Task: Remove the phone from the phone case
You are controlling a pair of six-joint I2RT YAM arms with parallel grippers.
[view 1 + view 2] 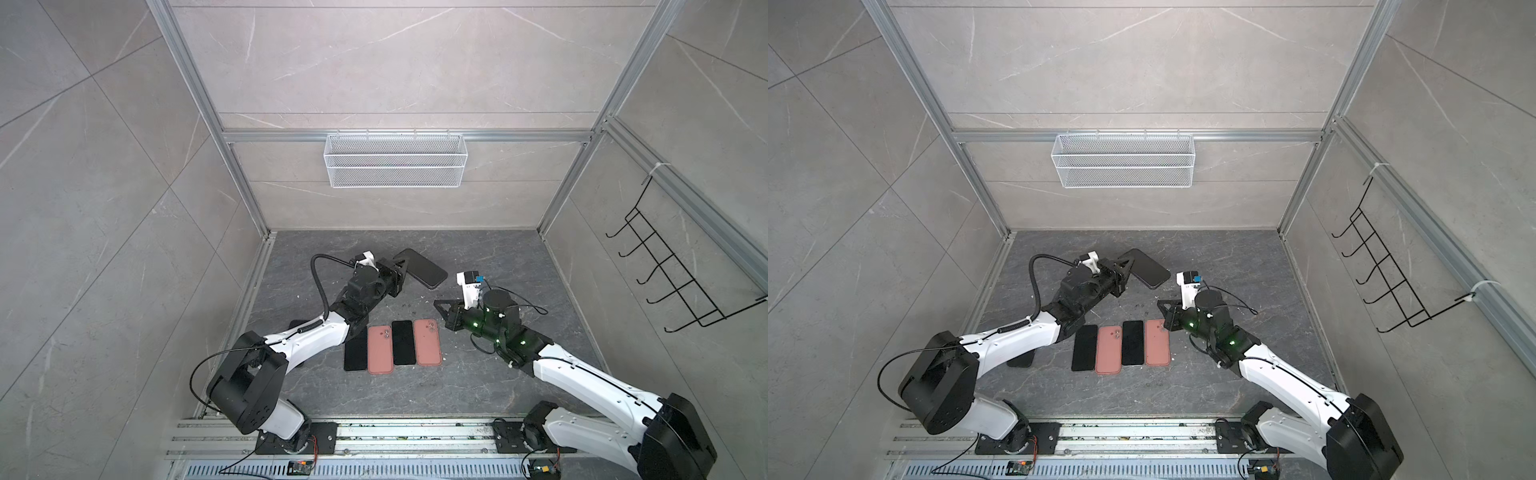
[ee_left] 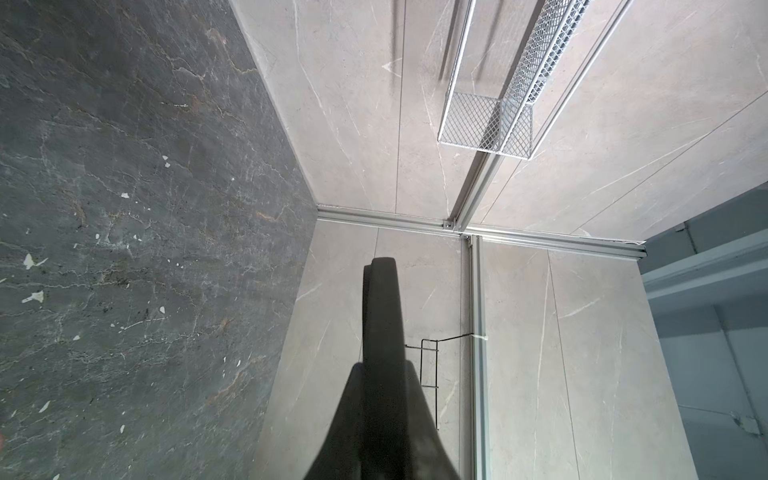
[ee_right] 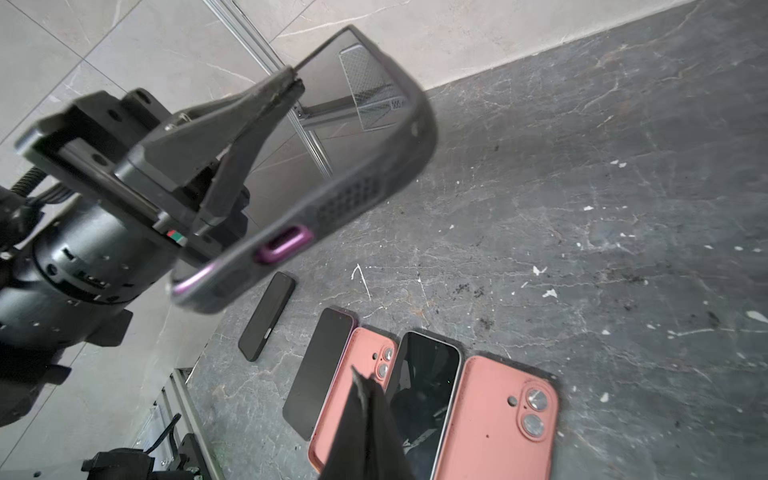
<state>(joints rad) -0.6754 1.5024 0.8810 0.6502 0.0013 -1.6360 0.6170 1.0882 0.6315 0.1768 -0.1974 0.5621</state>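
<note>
The phone, in its dark grey phone case, hangs tilted above the back of the table. My left gripper is shut on one short end of it. In the right wrist view the case shows a purple phone edge at the port cutout and along one corner, and the left gripper pinches the far edge. The left wrist view shows the case edge-on between the fingers. My right gripper is shut on nothing, to the right of and nearer than the case.
A row of two black, screen-up phones and two pink-backed ones lies at mid table. Another black phone lies under the left arm. A white mesh basket hangs on the back wall and a black wire rack on the right wall.
</note>
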